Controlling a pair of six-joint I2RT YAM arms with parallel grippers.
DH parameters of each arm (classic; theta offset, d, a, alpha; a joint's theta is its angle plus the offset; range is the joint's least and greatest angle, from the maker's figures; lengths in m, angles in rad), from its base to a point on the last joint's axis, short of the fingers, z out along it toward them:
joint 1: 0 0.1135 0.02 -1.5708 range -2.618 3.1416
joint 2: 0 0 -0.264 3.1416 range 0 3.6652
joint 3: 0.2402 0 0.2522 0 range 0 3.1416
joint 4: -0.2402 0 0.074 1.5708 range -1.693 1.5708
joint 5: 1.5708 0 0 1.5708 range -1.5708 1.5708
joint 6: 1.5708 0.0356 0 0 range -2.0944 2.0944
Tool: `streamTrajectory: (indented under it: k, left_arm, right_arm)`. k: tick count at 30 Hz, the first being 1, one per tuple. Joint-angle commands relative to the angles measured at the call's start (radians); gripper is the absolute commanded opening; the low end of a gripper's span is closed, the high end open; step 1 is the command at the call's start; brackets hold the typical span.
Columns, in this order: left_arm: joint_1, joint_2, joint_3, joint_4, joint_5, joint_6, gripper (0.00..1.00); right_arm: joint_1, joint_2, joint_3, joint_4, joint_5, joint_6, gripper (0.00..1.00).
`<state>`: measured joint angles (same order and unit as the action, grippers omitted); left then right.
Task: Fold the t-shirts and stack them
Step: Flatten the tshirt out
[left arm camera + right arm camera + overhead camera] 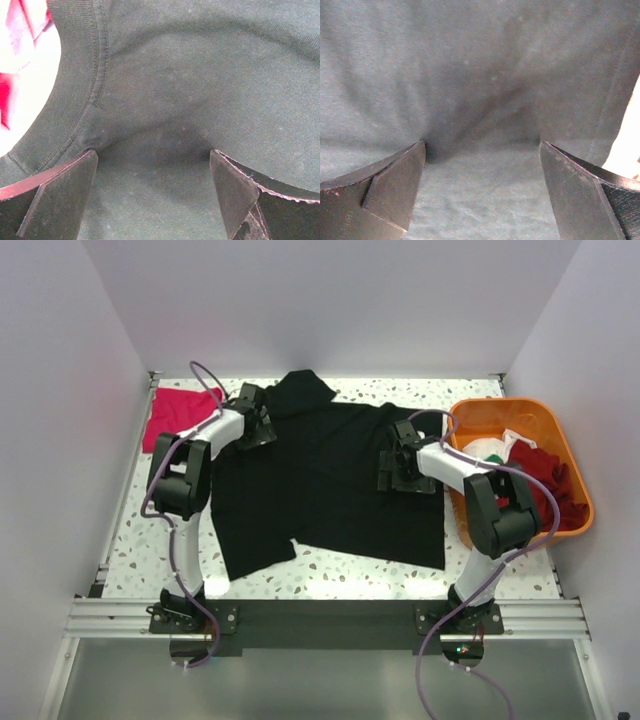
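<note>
Pressing into the black t-shirt point(325, 490), the left gripper point(152, 165) and right gripper point(482, 150) both have jaws spread wide, soft knit puckering between them. Left one's by the ribbed collar point(75, 90), right one's near the right edge, elbows bent up; shirt lies flat on the speckled table point(135, 530).

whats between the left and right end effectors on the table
Only the black t-shirt. In the top view its spread cloth fills the whole stretch from the left end effector to the right end effector, with nothing else lying on it.
</note>
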<state>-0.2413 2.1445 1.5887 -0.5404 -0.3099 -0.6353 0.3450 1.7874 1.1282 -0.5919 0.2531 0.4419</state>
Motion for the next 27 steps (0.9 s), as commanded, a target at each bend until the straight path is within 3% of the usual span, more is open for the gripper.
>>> streamTrajectory:
  k: [1,5,11,18,27]
  left_arm:
    - [0.011,-0.038,-0.053,-0.058,0.011,-0.023,1.00]
    - [0.011,-0.087,-0.081,-0.026,0.045,-0.004,1.00]
    - [0.010,-0.118,0.019,-0.023,0.069,0.023,1.00]
    - [0.010,-0.040,0.166,0.074,0.140,0.129,1.00]
    - [0.011,0.155,0.346,0.112,0.210,0.255,1.00]
  right_arm:
    - [-0.005,-0.042,-0.024,-0.089,0.075,0.000,0.99]
    - [-0.003,-0.080,0.016,-0.066,0.029,-0.072,0.99]
    - [-0.001,-0.020,0.254,-0.042,0.023,-0.106,0.99]
    - [-0.054,0.279,0.640,-0.109,0.064,-0.086,0.99]
    - [-0.077,0.506,0.853,-0.102,0.034,-0.160,0.99]
